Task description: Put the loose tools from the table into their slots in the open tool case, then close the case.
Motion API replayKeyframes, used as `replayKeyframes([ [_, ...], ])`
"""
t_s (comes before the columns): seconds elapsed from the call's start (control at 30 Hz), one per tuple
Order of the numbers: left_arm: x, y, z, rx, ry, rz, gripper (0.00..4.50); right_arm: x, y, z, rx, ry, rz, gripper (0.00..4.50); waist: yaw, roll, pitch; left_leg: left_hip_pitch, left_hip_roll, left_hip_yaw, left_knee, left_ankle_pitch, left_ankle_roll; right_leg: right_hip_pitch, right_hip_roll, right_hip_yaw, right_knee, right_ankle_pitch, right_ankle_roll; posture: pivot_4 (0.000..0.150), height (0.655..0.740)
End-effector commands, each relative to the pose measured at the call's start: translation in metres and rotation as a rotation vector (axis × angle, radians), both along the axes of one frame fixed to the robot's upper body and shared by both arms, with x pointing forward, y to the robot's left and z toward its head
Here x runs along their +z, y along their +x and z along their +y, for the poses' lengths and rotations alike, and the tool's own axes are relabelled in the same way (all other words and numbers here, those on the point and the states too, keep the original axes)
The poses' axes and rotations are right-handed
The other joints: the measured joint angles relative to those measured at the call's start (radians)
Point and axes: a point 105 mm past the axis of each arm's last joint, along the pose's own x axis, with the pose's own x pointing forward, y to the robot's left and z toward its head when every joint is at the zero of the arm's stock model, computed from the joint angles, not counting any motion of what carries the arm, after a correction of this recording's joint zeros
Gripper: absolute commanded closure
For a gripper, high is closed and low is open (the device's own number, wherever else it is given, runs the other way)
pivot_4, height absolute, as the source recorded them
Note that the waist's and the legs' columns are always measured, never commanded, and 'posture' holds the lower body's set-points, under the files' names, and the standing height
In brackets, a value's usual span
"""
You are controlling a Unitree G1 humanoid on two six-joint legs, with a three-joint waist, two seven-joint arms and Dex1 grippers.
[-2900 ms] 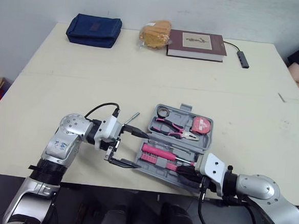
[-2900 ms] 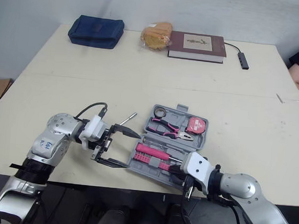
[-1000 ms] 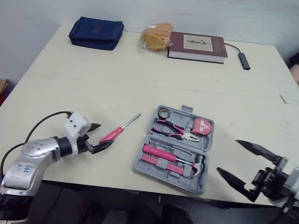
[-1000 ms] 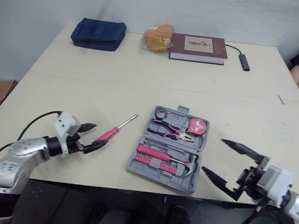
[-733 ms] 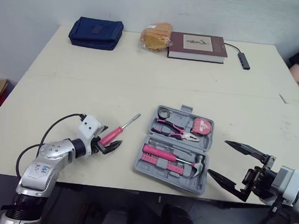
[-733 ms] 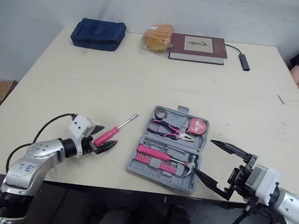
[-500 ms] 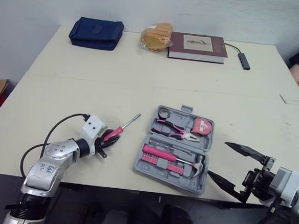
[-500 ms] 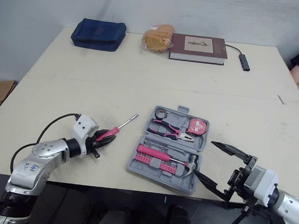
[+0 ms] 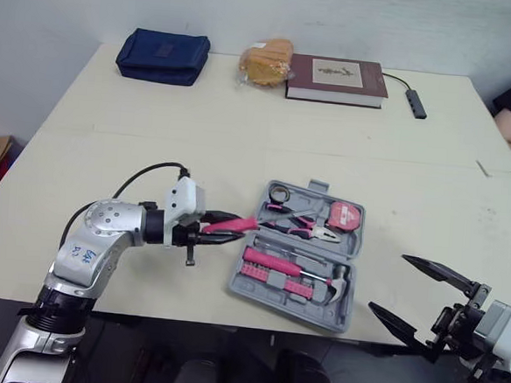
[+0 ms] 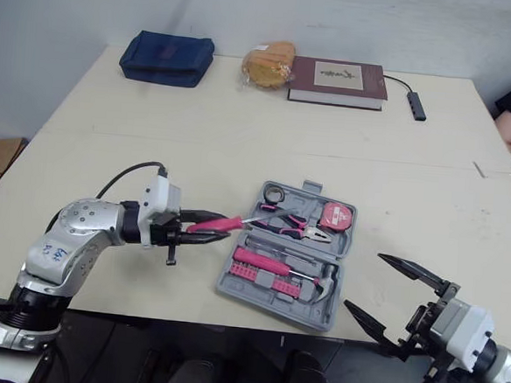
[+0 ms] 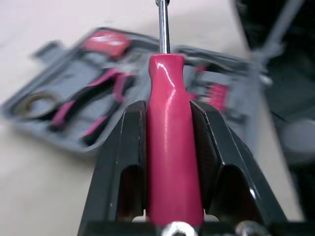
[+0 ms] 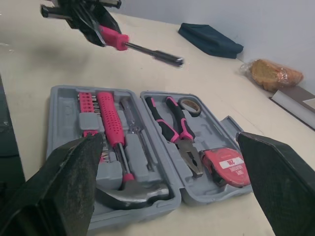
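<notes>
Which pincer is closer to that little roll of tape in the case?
Left. The left pincer, gripping the screwdriver, hovers left of the tape roll; the right pincer hangs open beyond the case, diagonally opposite.

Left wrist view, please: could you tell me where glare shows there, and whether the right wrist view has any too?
Left wrist view: pale streaks of glare run down the glossy handle of the pink screwdriver, clamped in the left hand. Right wrist view: a faint sheen lies on the hammer head in the tool case.
</notes>
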Motion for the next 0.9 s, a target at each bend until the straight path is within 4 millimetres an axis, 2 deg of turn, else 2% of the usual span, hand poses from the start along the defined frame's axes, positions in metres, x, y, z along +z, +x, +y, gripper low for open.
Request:
replayKeyframes([
  [0.03,-0.009,-0.017,-0.017,-0.174,0.119,0.003,3.88,0.012,-0.004,0.002,-0.013,-0.012,-0.031,0.0,-0.001,0.0,0.0,0.0,0.0,0.0,0.0,0.0,0.0,0.0,0.0,0.0,0.0,0.0,0.0,0.15,0.74],
  [0.17,-0.019,-0.022,-0.031,-0.243,0.183,0.036,3.88,0.01,-0.01,0.01,0.008,-0.017,0.012,0.0,-0.003,0.0,0.0,0.0,0.0,0.0,0.0,0.0,0.0,0.0,0.002,0.002,0.0,0.0,0.0,0.15,0.74],
  [0.3,-0.03,-0.015,-0.042,-0.196,0.246,0.04,3.88,0.006,-0.018,0.016,0.037,-0.018,0.089,0.0,-0.001,0.0,0.0,0.0,0.001,0.0,0.0,0.001,0.0,0.0,0.002,0.002,0.0,0.0,0.0,0.15,0.74],
  [0.9,-0.046,-0.012,-0.047,-0.173,0.322,0.068,3.88,-0.001,-0.037,0.019,0.018,0.007,0.154,0.0,0.0,0.0,0.0,-0.001,0.001,-0.001,0.001,0.001,0.001,0.0,0.001,0.002,0.0,0.0,0.0,0.15,0.74],
])
